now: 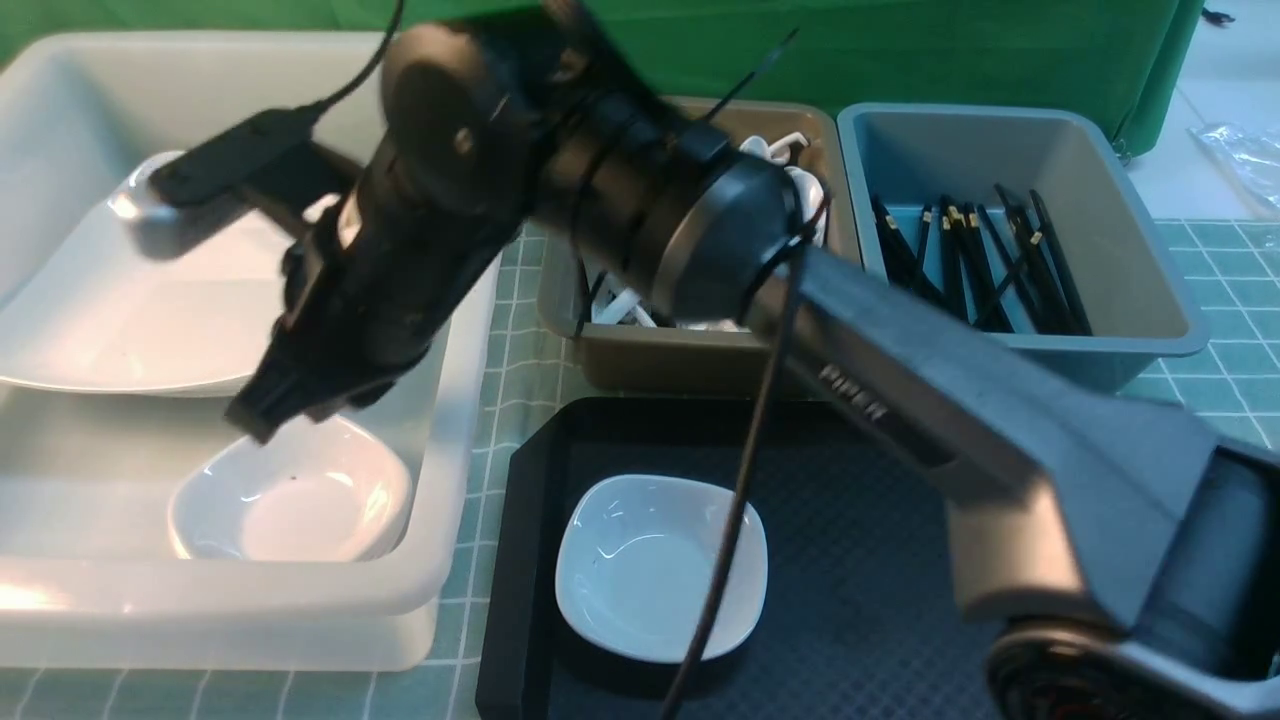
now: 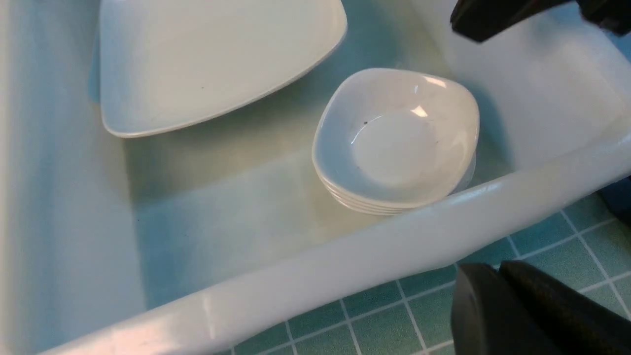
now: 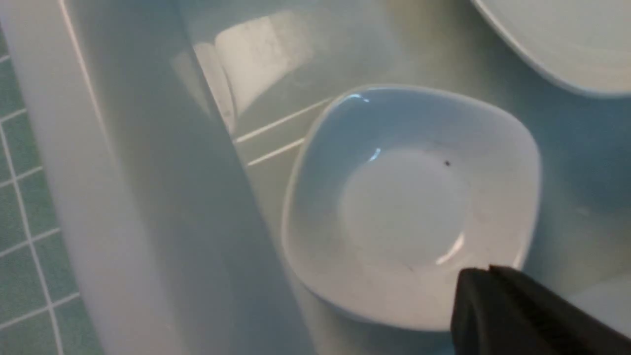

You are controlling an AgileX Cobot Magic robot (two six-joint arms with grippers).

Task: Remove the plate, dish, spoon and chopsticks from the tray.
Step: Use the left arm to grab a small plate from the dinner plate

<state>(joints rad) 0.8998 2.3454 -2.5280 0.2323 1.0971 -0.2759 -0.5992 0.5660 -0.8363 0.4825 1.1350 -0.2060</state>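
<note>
Front view, right gripper: it reaches across into the white tub and hangs just over the stack of small dishes. Its two tips are pressed together and hold nothing.
Front view, dish: it sits on the tray, near the tray's left side. It is not cleared yet.
Front view, plate: it lies in the white tub, behind the stack.
Front view, spoons: white ones lie in the brown tub. None shows on the tray, but the arm hides part of the tray.
Front view, chopsticks: black ones lie in the blue-grey tub. None shows on the tray.
Front view, cable: a black cable hangs down in front of the dish.
Left wrist view, left gripper: it is closed tight and empty. It is over the green checked surface, just outside the tub wall.
Left wrist view, stack: the small dishes sit one inside another, close to the tub wall and apart from the plate.
Right wrist view, right gripper: its closed tips are over the rim of the top dish. I cannot tell if they touch it.
What could go wrong: the right gripper is well above the tub floor. If it sinks as it pulls back sideways, it could knock the stack or hit the tub wall. The dish on the tray looks shiny and smooth, so it could slip out of a weak pinch on its rim. The hanging cable might catch on it.
</note>
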